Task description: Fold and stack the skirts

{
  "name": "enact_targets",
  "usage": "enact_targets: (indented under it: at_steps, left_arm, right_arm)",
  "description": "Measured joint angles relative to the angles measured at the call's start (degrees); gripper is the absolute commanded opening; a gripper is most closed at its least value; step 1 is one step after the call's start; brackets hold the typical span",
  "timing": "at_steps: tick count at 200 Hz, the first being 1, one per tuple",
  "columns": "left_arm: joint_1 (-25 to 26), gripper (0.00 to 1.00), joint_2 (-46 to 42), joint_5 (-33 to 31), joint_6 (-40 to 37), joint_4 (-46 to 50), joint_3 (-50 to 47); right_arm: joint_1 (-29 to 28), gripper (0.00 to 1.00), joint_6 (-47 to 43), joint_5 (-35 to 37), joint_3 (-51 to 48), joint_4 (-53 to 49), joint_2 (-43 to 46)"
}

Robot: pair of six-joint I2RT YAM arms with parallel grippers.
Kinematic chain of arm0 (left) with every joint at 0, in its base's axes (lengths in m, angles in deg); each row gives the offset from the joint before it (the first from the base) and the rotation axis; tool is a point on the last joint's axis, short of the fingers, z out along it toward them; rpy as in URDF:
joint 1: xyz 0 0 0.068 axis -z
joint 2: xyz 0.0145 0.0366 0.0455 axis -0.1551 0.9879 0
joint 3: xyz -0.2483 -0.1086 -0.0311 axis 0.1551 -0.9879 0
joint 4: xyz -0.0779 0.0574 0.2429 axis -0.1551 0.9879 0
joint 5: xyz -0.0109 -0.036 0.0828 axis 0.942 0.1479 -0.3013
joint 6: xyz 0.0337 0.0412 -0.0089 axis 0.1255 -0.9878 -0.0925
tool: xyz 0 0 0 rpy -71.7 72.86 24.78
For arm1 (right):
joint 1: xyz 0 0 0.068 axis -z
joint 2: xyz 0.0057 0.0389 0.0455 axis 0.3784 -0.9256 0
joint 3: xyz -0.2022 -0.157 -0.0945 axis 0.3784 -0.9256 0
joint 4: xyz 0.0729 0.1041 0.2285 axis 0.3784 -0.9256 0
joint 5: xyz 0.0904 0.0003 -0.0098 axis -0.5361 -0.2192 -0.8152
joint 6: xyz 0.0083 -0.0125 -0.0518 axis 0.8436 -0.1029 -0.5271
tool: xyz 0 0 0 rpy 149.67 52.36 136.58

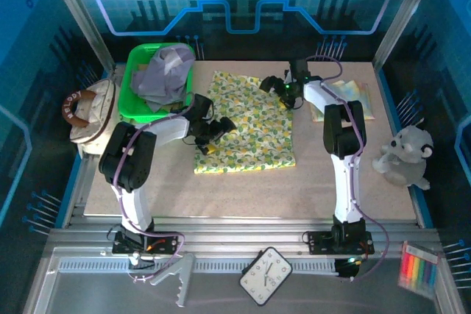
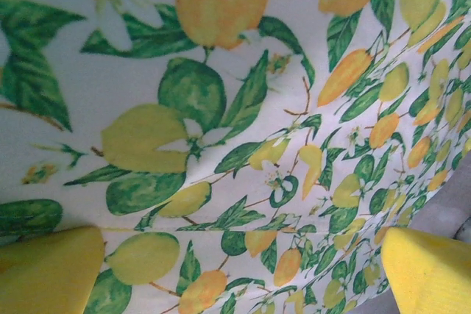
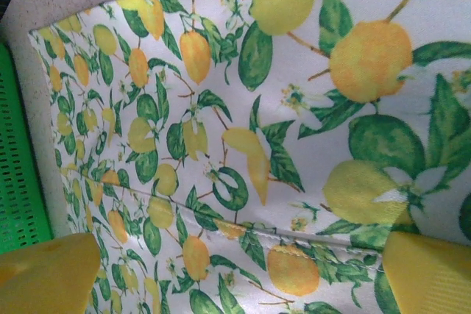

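The yellow-green skirt (image 1: 246, 126) with a lemon-and-leaf print lies spread flat in the middle of the table. My left gripper (image 1: 219, 127) hovers open over its left half, yellow fingertips (image 2: 48, 273) wide apart above the print (image 2: 221, 145), nothing between them. My right gripper (image 1: 275, 86) stands open over the skirt's far right corner, fingertips (image 3: 434, 273) spread above a seam in the cloth (image 3: 243, 167). The lavender-grey skirt (image 1: 163, 75) lies crumpled in the green basket (image 1: 136, 104). A pale folded cloth (image 1: 357, 97) sits at the back right, partly behind the right arm.
A cream handbag with a brown handle (image 1: 88, 112) stands at the left edge beside the basket (image 3: 18, 182). A white plush toy (image 1: 405, 156) sits at the right edge. A clock (image 1: 265, 275) and coloured markers (image 1: 417, 270) lie on the near rail.
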Motion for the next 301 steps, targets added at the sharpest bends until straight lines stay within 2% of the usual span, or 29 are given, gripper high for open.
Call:
enact_targets:
  at_steps: [22, 36, 85, 113, 142, 171, 204, 250, 301]
  left_arm:
    - [-1.14, 0.99, -0.87, -0.11, -1.88, 0.98, 0.00]
    - [-0.92, 0.99, -2.29, -0.09, -2.51, 3.08, 0.00]
    - [1.18, 0.99, -18.16, -0.26, -0.72, 8.20, -4.92]
    - [1.16, 0.99, -23.74, 1.09, 2.97, 7.98, -10.84]
    - [1.18, 0.99, -23.56, 4.20, 9.44, 3.15, -18.49]
    - [1.86, 0.99, -20.63, 6.23, 12.76, -0.39, -18.91]
    - [3.43, 0.99, -19.04, 7.08, 13.44, -3.34, -17.66]
    - [3.54, 0.99, -15.28, 7.04, 14.23, -6.21, -17.59]
    - [3.54, 0.99, -11.28, 4.37, 12.79, -8.15, -16.39]
  right_arm:
    - [-0.33, 1.00, -1.05, 0.94, -4.44, 1.31, 3.08]
    - [-0.66, 1.00, -1.44, 2.51, -10.58, 0.70, 8.46]
    - [-1.70, 1.00, 0.46, 4.11, -32.44, -0.02, 32.89]
    - [-2.69, 1.00, 1.36, 1.16, -42.82, -2.01, 40.50]
    - [-3.74, 1.00, 1.33, -3.17, -48.19, -5.75, 41.68]
    - [-6.23, 1.00, 1.36, -5.92, -49.42, -7.98, 43.10]
    - [-9.27, 1.00, 2.05, -6.14, -50.69, -7.37, 44.52]
    - [-9.33, 1.00, 4.15, -5.29, -52.83, -5.20, 44.19]
    - [-9.22, 1.00, 3.91, -3.15, -52.83, -2.14, 38.03]
